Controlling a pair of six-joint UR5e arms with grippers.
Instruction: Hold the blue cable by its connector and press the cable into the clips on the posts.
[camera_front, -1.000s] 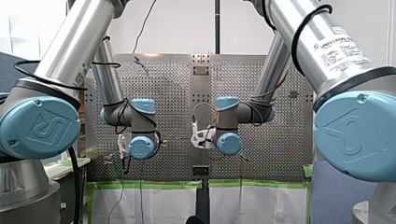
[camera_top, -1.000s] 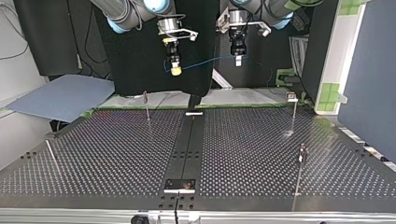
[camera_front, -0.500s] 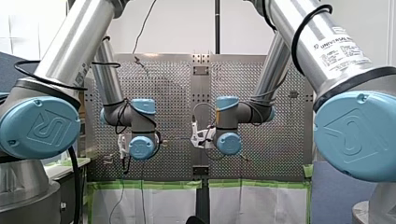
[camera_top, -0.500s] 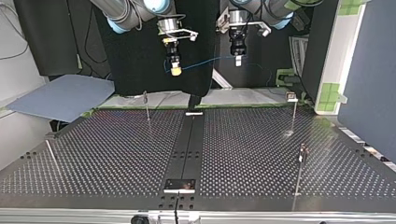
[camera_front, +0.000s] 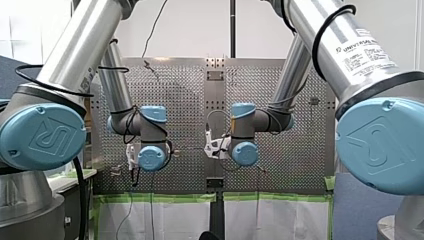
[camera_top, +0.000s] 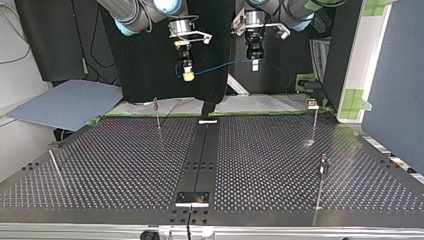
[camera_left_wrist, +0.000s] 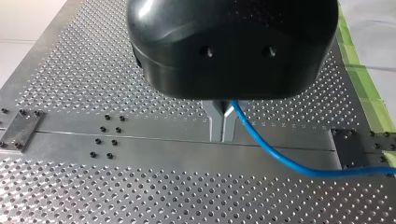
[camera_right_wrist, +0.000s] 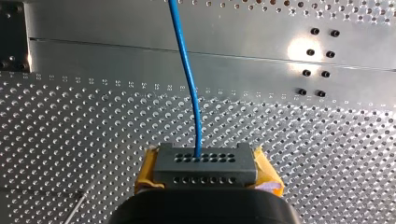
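Blue cable is up in the air, strung between the two grippers well above the perforated table — no part of it is near a post. Look at my right gripper: its yellow pads are clamped on a grey block pierced with holes, which I take to be the connector (the cable runs straight into it). Over on my left gripper, the metal fingers are pressed together with the cable pinched between them, the blue line trailing off to one side. So the grasp looks done at both ends. What's left is everything else — four thin posts stand on the table in the top view: one at the far left, one at the far right, one nearer at the right and one leaning at the near left, and none carries the cable. By my reckoning the task is barely begun: lower, line up and press in, post by post
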